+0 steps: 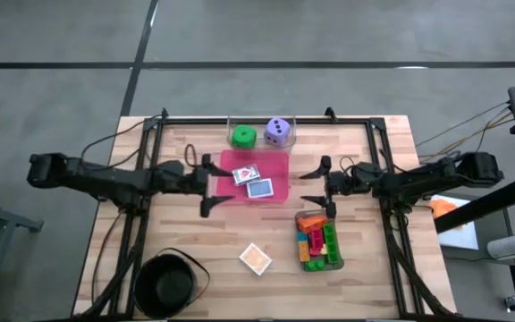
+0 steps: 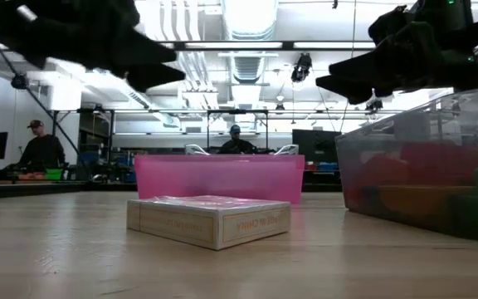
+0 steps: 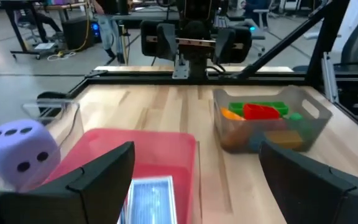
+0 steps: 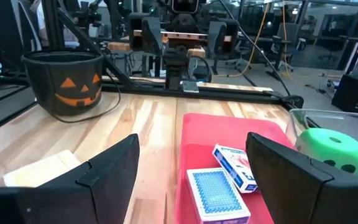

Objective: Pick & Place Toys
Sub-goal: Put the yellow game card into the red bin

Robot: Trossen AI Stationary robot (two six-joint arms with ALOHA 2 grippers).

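A blue card pack and a white one with red markings lie in the pink tray [image 1: 275, 163] at the table's middle. A green die [image 1: 243, 136] and a purple die [image 1: 278, 131] sit in a clear tray [image 1: 261, 119] just beyond it. Several coloured bricks [image 1: 317, 240] fill a grey tray [image 1: 338, 259] at the near right. An orange card pack [image 1: 255, 258] lies flat on the table near the front. My left gripper [image 1: 207, 184] hovers open at the pink tray's left edge, and my right gripper [image 1: 315, 184] hovers open just right of that tray. Both are above the table and hold nothing.
A black round bowl [image 1: 166, 284] with an orange pumpkin face stands at the near left corner. A dark frame [image 1: 266, 121] runs along the table's far and side edges. Bare wood lies between the orange pack and the bowl. People show in the room beyond.
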